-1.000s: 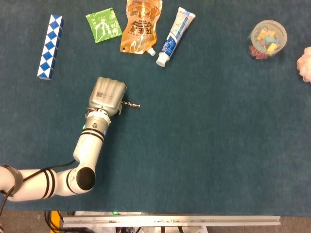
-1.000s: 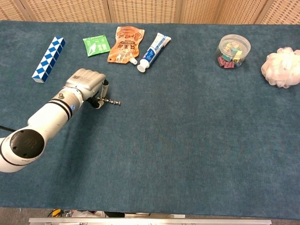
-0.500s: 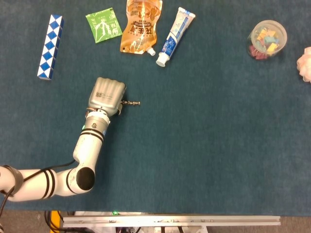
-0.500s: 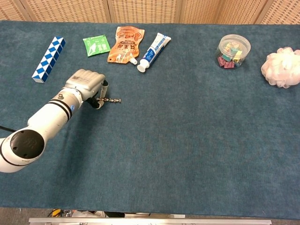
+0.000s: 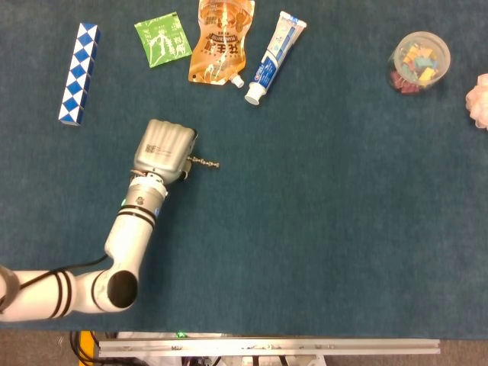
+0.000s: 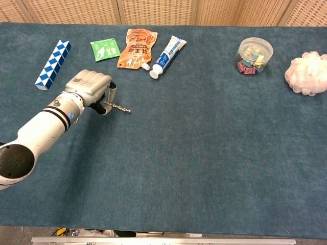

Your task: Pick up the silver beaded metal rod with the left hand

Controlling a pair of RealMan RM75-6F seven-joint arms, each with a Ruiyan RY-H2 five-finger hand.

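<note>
Chest view: silver beaded metal rod [image 6: 118, 106], thin, knobbly, pinched at near end by left hand [image 6: 91, 88], free end pointing toward 4 o'clock, seemingly just above blue cloth [image 6: 204, 153]. Risk: slim rod could pivot or slip from fingertip grip during lift. Right hand unseen.

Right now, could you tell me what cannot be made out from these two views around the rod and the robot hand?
- Inner end of the silver beaded metal rod: hidden under the left robot hand in the head view.
- Fingers on the rod: head view shows only the back of the hand; chest view shows them curled, contact too small to tell.
- Whether the rod is clear of the table: unclear in either view.
- Right robot hand: in neither view.
- Pink puff: cut by the head view's right edge.
</note>
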